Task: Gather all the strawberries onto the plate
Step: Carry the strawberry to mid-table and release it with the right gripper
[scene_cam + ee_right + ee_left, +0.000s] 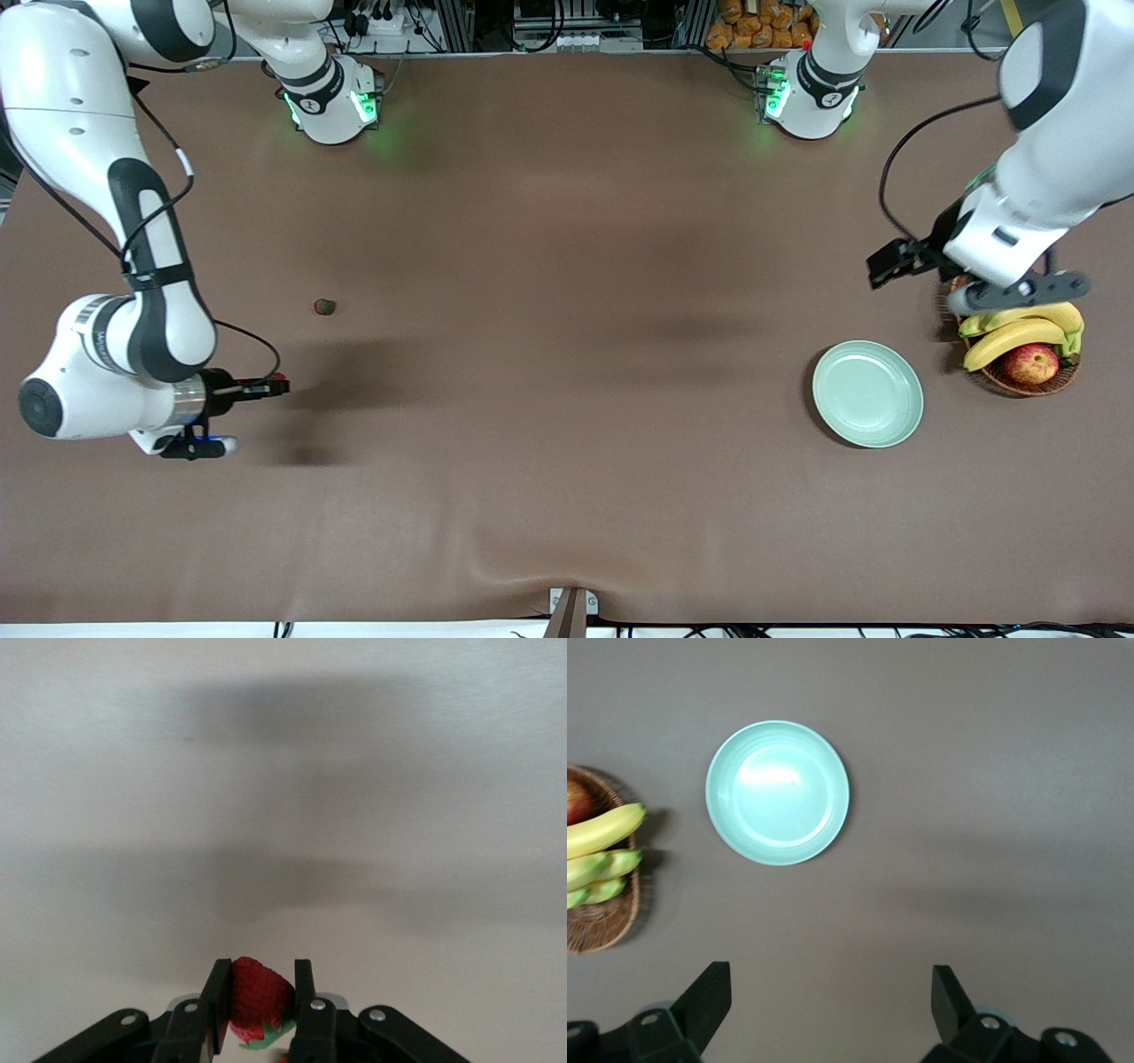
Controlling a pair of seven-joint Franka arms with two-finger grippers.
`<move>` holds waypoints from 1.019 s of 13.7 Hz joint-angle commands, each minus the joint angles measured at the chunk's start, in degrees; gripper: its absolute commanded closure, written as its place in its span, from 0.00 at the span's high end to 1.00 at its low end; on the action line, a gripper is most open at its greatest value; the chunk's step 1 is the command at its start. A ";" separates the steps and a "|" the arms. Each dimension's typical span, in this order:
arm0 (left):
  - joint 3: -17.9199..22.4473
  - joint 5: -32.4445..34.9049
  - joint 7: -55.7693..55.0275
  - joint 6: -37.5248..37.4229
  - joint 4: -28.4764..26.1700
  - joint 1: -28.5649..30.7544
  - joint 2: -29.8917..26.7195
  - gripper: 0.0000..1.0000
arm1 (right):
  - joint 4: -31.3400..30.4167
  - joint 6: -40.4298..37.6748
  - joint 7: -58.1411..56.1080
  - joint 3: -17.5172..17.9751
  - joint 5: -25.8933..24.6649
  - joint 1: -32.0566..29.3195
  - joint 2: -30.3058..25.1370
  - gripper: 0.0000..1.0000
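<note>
My right gripper point(276, 385) is shut on a red strawberry point(281, 379) and holds it above the table at the right arm's end. In the right wrist view the strawberry point(257, 997) sits between the two fingers of that gripper point(259, 981), its green cap toward the palm. A second strawberry point(324, 307) lies on the table, farther from the front camera than the gripper. A third strawberry is not in view. The pale mint-green plate point(867, 393) is empty at the left arm's end and also shows in the left wrist view point(778, 793). My left gripper point(889, 264) is open and empty point(831, 992), up above the table beside the basket.
A brown wicker basket point(1019, 383) with bananas point(1019, 328) and a red-yellow apple point(1032, 363) stands beside the plate, toward the left arm's end. It also shows in the left wrist view point(602, 930). The brown table cover point(567, 354) spans the middle.
</note>
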 commanded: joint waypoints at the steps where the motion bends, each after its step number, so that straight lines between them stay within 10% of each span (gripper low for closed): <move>1: -0.25 1.08 -1.76 4.19 -1.26 -0.47 1.77 1.00 | 0.53 -0.68 11.01 -0.19 2.77 6.17 -0.39 0.00; 7: -0.33 1.08 -4.75 11.22 -1.88 -0.56 6.96 1.00 | 0.62 2.03 22.43 -0.28 22.98 15.67 -0.48 0.00; 14: -1.92 0.29 -13.10 15.37 -3.38 -0.30 11.35 1.00 | 0.62 24.16 39.49 -0.37 36.62 34.03 0.49 0.00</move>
